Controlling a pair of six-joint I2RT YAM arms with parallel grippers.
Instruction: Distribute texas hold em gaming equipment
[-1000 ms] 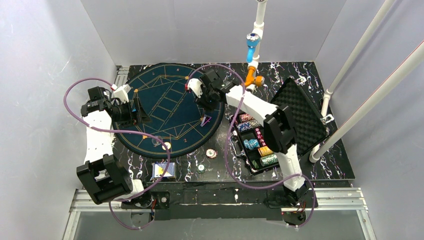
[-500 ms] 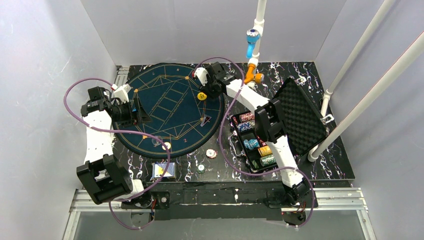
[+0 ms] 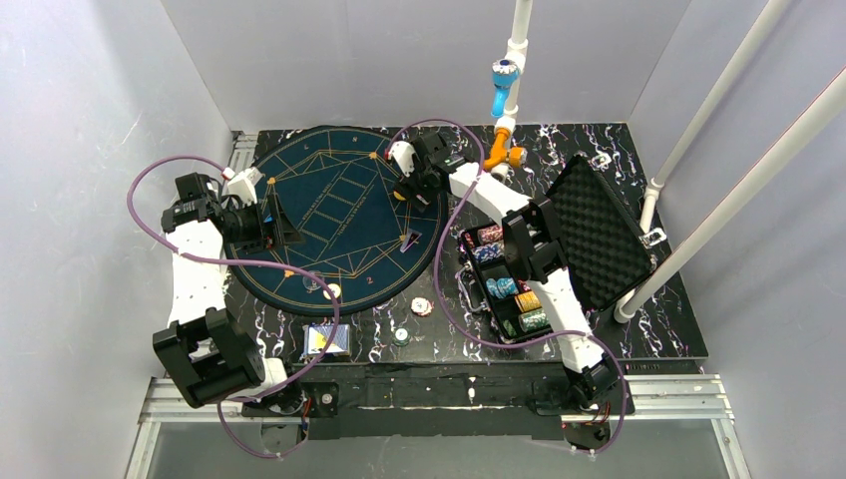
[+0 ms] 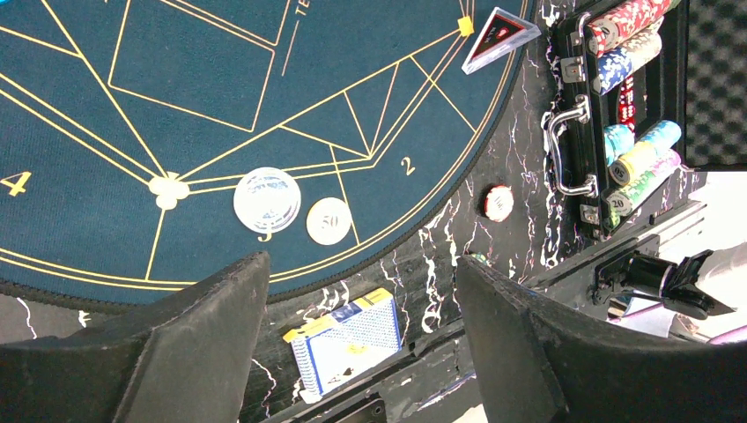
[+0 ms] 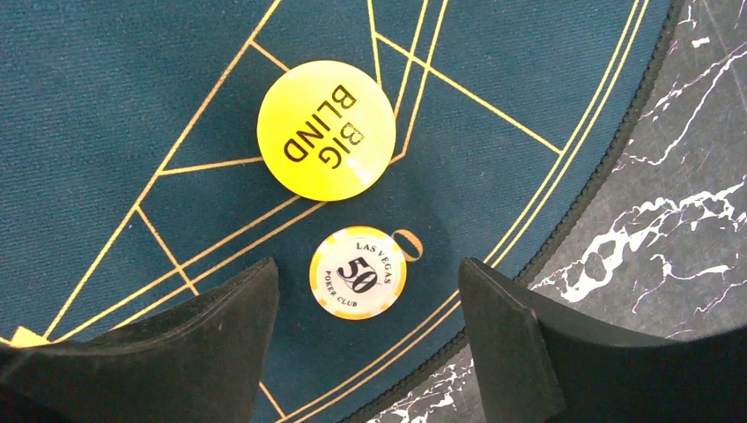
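In the right wrist view a yellow disc marked BIG BLIND [image 5: 326, 129] and a white and yellow 50 chip [image 5: 358, 272] lie flat on the blue felt mat [image 5: 106, 106]. My right gripper [image 5: 366, 348] hovers over them, open, with nothing between its fingers [image 5: 207, 344]. From above it sits at the mat's far right [image 3: 411, 176]. My left gripper [image 4: 361, 352] is open and empty above the mat's left side [image 3: 273, 222]. Below it are a blue-backed card deck [image 4: 343, 342], a clear disc [image 4: 267, 199] and another 50 chip [image 4: 329, 220].
The open black case [image 3: 462, 261] at right holds rolls of chips [image 3: 514, 289], its foam lid [image 3: 594, 230] tilted back. A triangular marker [image 3: 409, 239], a red-edged chip [image 3: 421, 306] and a green chip [image 3: 401, 336] lie near the mat's front right. A pole with a blue and orange fitting [image 3: 504, 100] stands behind.
My right arm shifted only a little over the mat's far right edge; the yellow disc lies free on the felt. The left arm stayed put.
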